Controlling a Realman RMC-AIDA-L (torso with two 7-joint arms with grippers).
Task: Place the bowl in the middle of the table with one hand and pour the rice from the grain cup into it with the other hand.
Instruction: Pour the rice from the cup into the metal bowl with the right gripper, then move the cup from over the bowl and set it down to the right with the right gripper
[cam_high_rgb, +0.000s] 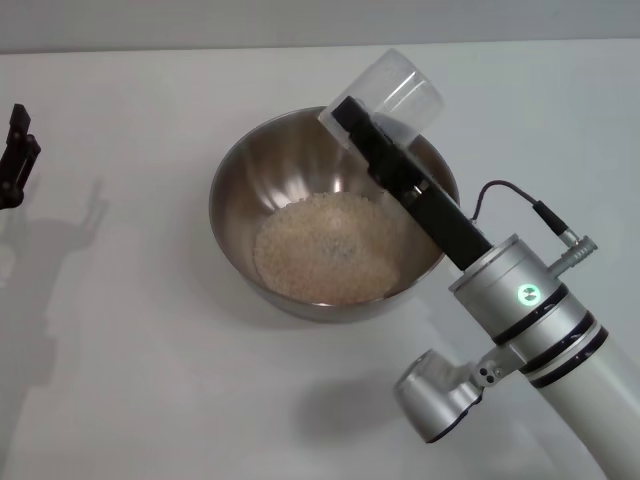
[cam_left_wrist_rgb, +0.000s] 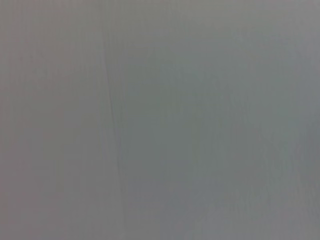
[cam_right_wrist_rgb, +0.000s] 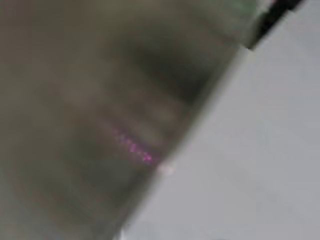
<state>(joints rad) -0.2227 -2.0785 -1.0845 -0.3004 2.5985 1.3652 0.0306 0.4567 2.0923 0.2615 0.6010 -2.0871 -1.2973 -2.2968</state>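
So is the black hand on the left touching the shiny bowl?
Apart. In the head view, the left gripper sits at the table's edge, with bare white tabletop between it and the bowl.

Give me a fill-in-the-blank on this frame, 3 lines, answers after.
1. The rice lies inside the ____.
2. The grain cup, tipped over the bowl, is held by the ____ tool.
3. The left tool hangs at the table's ____ edge, holding nothing.

Answers: bowl; right; left
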